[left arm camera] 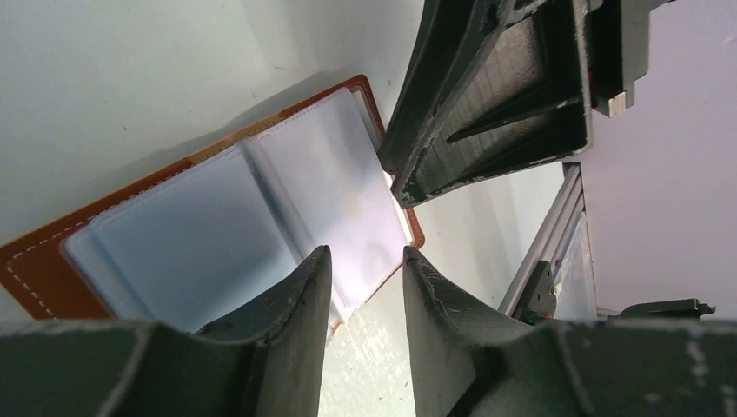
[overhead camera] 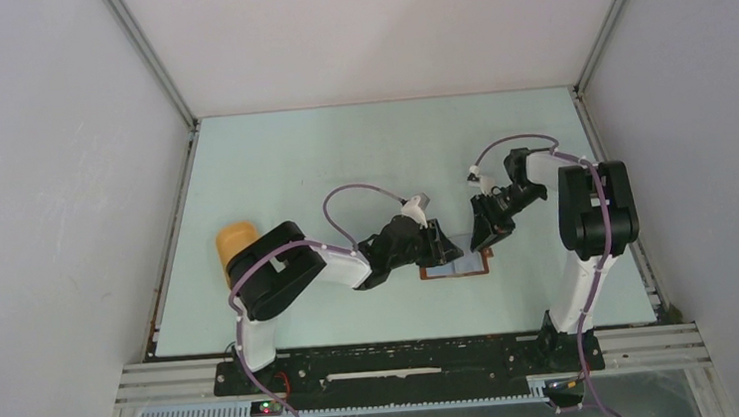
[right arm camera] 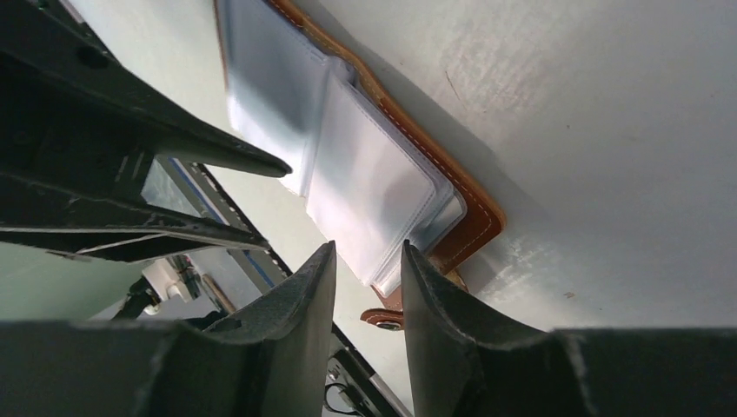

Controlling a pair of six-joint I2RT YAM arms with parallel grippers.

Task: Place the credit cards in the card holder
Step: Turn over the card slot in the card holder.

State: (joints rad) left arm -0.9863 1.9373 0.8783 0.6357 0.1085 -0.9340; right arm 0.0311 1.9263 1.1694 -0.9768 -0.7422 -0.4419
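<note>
card holder [overhead camera: 455,267] hemmed between left gripper [overhead camera: 448,251] — right gripper [overhead camera: 483,242]

The card holder [overhead camera: 455,267] lies spread open and flat on the tabletop [overhead camera: 341,151], toward the tabletop's near edge and a little right of its middle. Its reddish-brown cover with pale stitching faces down. Clear, pale blue-grey plastic sleeves [left arm camera: 330,174] face up, overlapping. A small brown snap strap [right arm camera: 382,317] juts from one edge.

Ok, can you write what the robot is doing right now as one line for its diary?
card holder: lying open, flat | left gripper: open, empty, at its left side | right gripper: open, empty, at its right side
</note>
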